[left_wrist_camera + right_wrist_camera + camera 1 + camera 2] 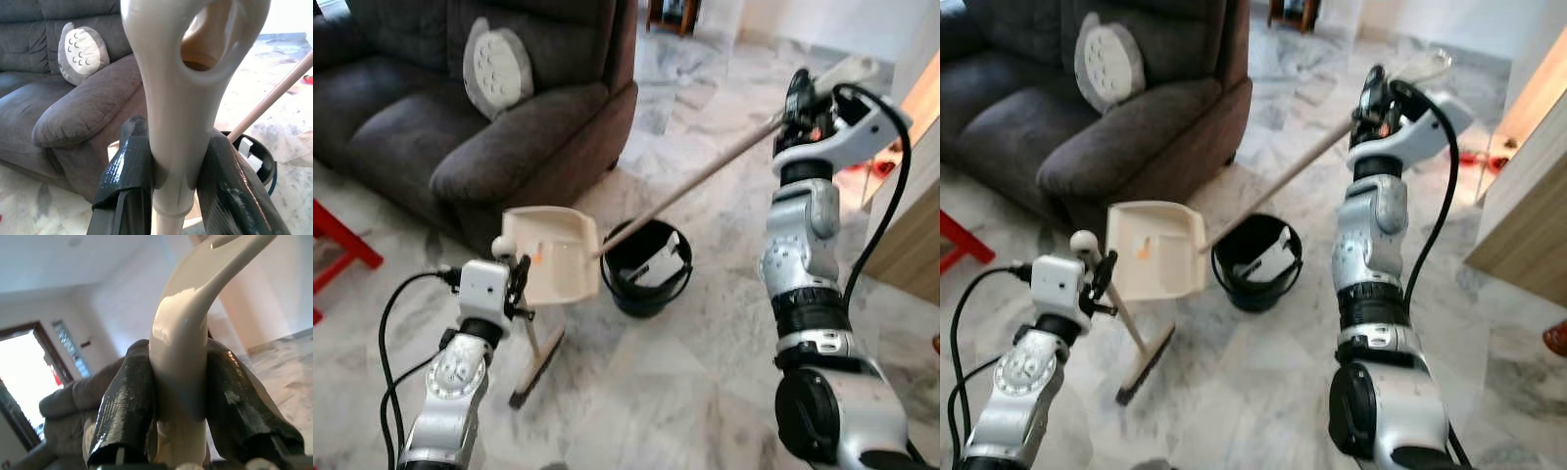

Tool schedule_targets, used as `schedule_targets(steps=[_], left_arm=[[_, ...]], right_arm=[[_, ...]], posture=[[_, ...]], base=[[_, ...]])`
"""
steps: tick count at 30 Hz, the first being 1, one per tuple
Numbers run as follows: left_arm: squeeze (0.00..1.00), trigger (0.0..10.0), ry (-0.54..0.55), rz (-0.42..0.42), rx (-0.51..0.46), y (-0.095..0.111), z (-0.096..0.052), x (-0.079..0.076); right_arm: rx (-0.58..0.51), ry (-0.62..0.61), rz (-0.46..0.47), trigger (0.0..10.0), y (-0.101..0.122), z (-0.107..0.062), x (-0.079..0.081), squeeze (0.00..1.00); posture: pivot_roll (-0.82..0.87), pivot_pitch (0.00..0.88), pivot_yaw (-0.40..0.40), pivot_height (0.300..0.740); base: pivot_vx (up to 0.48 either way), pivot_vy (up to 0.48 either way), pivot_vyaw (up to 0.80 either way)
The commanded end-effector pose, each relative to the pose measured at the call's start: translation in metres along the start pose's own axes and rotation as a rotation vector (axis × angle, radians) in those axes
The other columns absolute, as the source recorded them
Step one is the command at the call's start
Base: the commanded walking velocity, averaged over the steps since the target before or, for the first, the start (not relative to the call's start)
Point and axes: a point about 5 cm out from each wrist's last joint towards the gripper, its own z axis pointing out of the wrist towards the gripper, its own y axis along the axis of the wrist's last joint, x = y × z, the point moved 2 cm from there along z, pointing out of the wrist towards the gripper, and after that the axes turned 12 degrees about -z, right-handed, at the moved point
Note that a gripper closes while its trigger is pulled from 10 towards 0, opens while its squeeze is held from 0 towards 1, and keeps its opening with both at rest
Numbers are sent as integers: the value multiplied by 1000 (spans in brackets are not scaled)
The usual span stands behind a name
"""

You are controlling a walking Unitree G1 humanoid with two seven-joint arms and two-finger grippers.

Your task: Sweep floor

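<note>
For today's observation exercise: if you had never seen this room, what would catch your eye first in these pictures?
First, the cream dustpan, raised on its long handle by the right end effector and tipped beside the black bucket on the marble floor. Next, the left end effector clamped on the broom, whose bristles rest on the floor. Behind stands a dark grey sofa with a round grey cushion.

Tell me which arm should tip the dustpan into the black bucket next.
Right, likely. The right gripper is shut on the dustpan's long handle, and the dustpan already sits raised beside the black bucket. The left gripper is shut on the broom, whose head rests on the floor.
</note>
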Motion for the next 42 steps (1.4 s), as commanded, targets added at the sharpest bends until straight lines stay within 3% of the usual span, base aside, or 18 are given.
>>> schedule_targets(steps=[1, 7, 42], left_arm=[[0, 10000, -1, 22, -35, 8, 2, 1], [0, 10000, 0, 22, -35, 8, 2, 1], [0, 10000, 22, 39, -57, 13, 5, 8]], right_arm=[[-77, -5, 49, 10000, 19, 8, 4, 0], [-64, -4, 48, 10000, 17, 8, 4, 0], [-83, 9, 50, 10000, 20, 7, 6, 0]], posture=[[197, 128, -30, 740], [198, 131, -31, 740], [201, 131, -36, 740]], base=[[266, 0, 0], [265, 0, -667], [267, 0, 0]])
